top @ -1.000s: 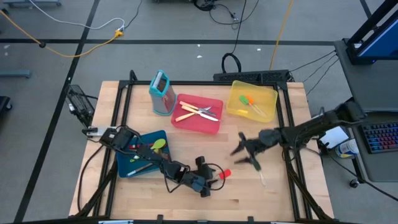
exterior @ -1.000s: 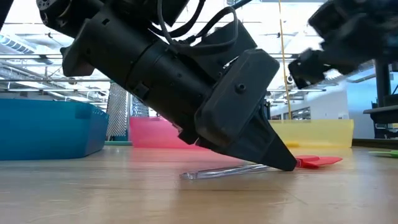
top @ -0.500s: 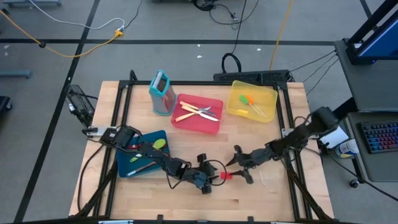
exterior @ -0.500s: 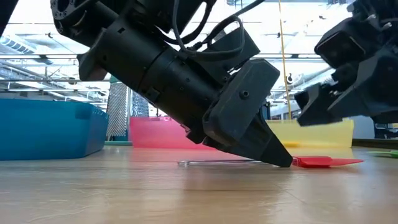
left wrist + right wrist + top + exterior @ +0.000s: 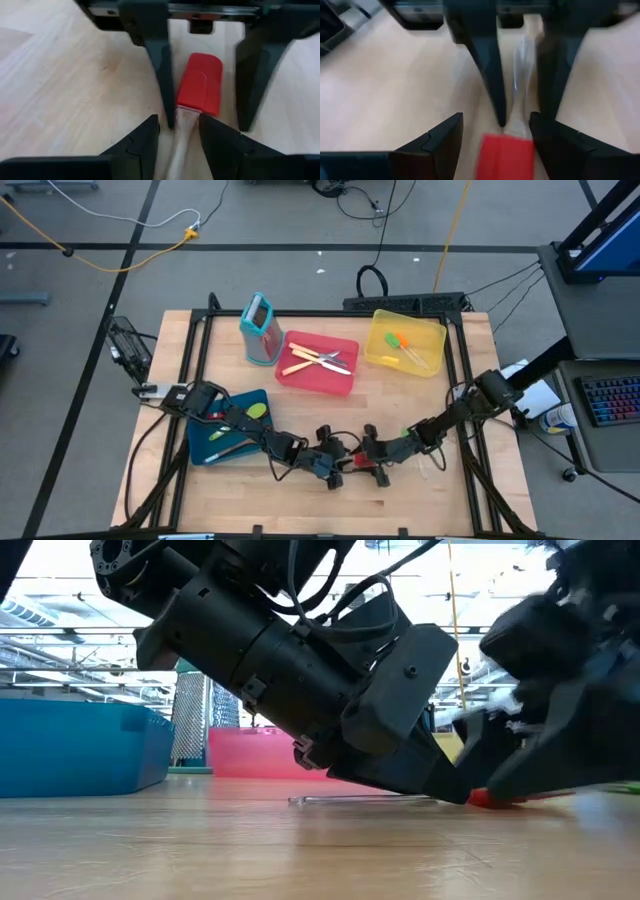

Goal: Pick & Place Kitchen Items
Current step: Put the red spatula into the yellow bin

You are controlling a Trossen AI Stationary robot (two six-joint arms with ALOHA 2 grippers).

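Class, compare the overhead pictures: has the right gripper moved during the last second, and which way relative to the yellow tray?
Yes. The right gripper has moved away from the yellow tray, toward the table's near edge and the left gripper, reaching the red spatula.

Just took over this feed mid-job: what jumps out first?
Both grippers meet nose to nose at the table's front middle over one red spatula with a clear handle. The left gripper has its jaws around the handle; the right gripper faces it, jaws open around the red blade. Behind stand blue, red and yellow trays.
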